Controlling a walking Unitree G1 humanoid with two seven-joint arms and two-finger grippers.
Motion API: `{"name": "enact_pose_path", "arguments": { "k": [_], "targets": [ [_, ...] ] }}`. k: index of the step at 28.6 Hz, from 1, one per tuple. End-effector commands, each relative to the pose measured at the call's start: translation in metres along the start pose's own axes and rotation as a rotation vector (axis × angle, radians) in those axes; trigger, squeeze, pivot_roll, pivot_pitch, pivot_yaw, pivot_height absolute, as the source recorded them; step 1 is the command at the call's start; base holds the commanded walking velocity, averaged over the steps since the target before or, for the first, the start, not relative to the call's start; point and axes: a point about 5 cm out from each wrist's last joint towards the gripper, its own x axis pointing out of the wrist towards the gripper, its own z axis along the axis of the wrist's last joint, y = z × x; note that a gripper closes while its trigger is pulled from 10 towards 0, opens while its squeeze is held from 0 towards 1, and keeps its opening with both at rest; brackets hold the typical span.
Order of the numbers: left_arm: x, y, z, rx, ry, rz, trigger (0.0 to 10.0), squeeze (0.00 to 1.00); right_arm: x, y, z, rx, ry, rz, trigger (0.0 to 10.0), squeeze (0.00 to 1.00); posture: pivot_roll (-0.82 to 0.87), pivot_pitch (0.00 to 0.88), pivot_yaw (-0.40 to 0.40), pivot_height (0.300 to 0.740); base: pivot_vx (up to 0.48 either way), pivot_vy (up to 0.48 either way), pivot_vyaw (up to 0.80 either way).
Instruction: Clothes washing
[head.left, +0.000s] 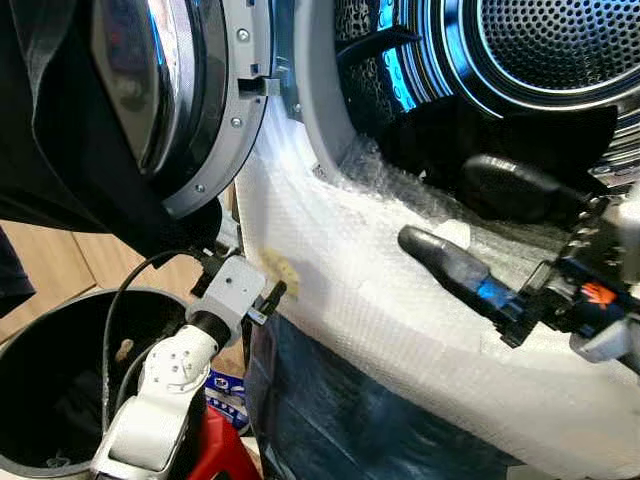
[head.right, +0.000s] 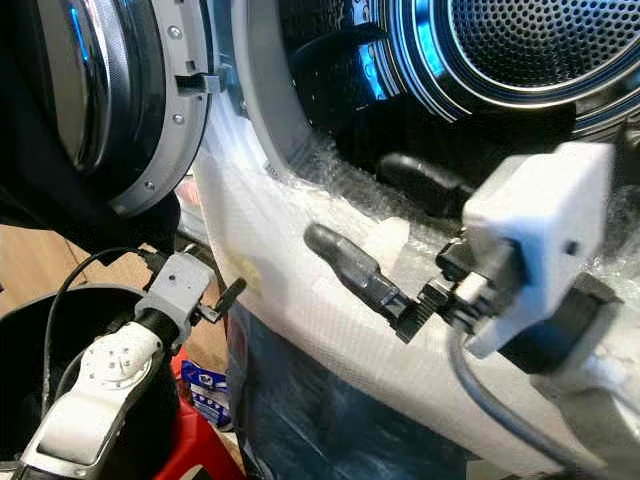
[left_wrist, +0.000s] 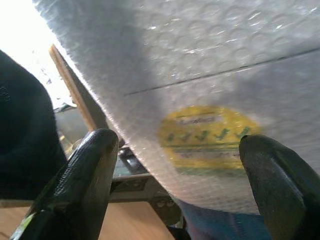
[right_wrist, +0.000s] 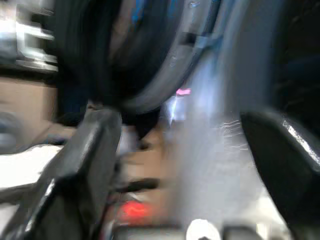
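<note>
Bubble wrap (head.left: 400, 300) covers the washing machine's front, and the right gripper (head.left: 470, 225) moves over it with fingers wide apart, just below the drum (head.left: 540, 50).

Washing machines: one (head.left: 420, 330), its front wrapped in bubble wrap.
Doors: one round glass door (head.left: 185, 95), swung open.
Drums: one perforated steel drum (head.left: 545, 45), lit blue.
Yellow stickers: one (left_wrist: 210, 137), under the wrap.
Grippers: two, the left gripper (left_wrist: 177, 185) and the right gripper (head.left: 455, 215), each with two black fingers spread apart.
Dark buckets: one (head.left: 45, 390), on the floor beside the machine.
Dark garments: two, one (head.left: 50, 120) draped over the door and one in the drum's opening.
</note>
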Motion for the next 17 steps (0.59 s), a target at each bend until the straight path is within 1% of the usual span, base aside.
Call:
{"name": "enact_pose_path", "arguments": {
  "k": [1, 3, 4, 5, 6, 7, 8, 12, 13, 14, 15, 16, 17],
  "targets": [
    [-0.001, 0.002, 0.001, 0.007, -0.004, 0.014, 10.0, 0.00, -0.004, 0.005, 0.002, 0.049, -0.066, 0.094, 10.0, 0.00, -0.10, 0.026, -0.082, 0.740, 0.000, 0.000, 0.00],
    [-0.001, 0.006, 0.000, 0.016, -0.004, 0.035, 10.0, 0.00, -0.006, 0.006, -0.013, 0.118, -0.028, 0.116, 10.0, 0.00, -0.09, 0.031, -0.080, 0.740, 0.000, 0.000, 0.00],
    [-0.001, 0.006, 0.000, 0.016, -0.004, 0.035, 10.0, 0.00, -0.006, 0.006, -0.013, 0.118, -0.028, 0.116, 10.0, 0.00, -0.09, 0.031, -0.080, 0.740, 0.000, 0.000, 0.00],
    [-0.002, 0.011, -0.001, 0.014, -0.003, 0.068, 10.0, 0.00, -0.009, 0.008, -0.029, 0.146, 0.033, 0.139, 10.0, 0.00, -0.07, 0.035, -0.078, 0.740, 0.000, 0.000, 0.00],
    [-0.002, 0.011, -0.001, 0.014, -0.003, 0.068, 10.0, 0.00, -0.009, 0.008, -0.029, 0.146, 0.033, 0.139, 10.0, 0.00, -0.07, 0.035, -0.078, 0.740, 0.000, 0.000, 0.00],
    [-0.002, 0.013, -0.001, 0.013, 0.000, 0.086, 10.0, 0.00, -0.011, 0.012, -0.037, 0.167, 0.055, 0.175, 10.0, 0.00, -0.07, 0.034, -0.078, 0.740, 0.000, 0.000, 0.00],
    [-0.003, 0.017, -0.005, 0.007, 0.014, 0.110, 10.0, 0.00, -0.018, 0.019, -0.050, 0.230, 0.078, 0.250, 10.0, 0.00, -0.07, 0.035, -0.077, 0.740, 0.000, 0.000, 0.00],
    [-0.007, 0.021, -0.011, 0.015, 0.028, 0.141, 10.0, 0.00, -0.029, 0.029, -0.069, 0.355, 0.118, 0.338, 10.0, 0.00, -0.07, 0.039, -0.072, 0.740, 0.000, 0.000, 0.00],
    [-0.008, 0.021, -0.011, 0.015, 0.031, 0.146, 10.0, 0.00, -0.030, 0.031, -0.071, 0.369, 0.126, 0.349, 10.0, 0.00, -0.07, 0.039, -0.072, 0.740, 0.000, 0.000, 0.00],
    [-0.008, 0.023, -0.012, 0.012, 0.033, 0.163, 10.0, 0.00, -0.034, 0.031, -0.080, 0.394, 0.157, 0.349, 10.0, 0.00, -0.07, 0.043, -0.073, 0.740, 0.000, 0.000, 0.00],
    [-0.008, 0.023, -0.012, 0.012, 0.033, 0.163, 10.0, 0.00, -0.034, 0.031, -0.080, 0.394, 0.157, 0.349, 10.0, 0.00, -0.07, 0.043, -0.073, 0.740, 0.000, 0.000, 0.00],
    [-0.009, 0.023, -0.012, 0.009, 0.033, 0.169, 10.0, 0.00, -0.036, 0.030, -0.087, 0.406, 0.189, 0.331, 10.0, 0.00, -0.07, 0.048, -0.073, 0.740, 0.000, 0.000, 0.00],
    [-0.010, 0.024, -0.013, 0.004, 0.033, 0.183, 10.0, 0.00, -0.042, 0.026, -0.110, 0.408, 0.269, 0.289, 10.0, 0.00, -0.07, 0.049, -0.072, 0.740, 0.000, 0.000, 0.00]
  ]
}}
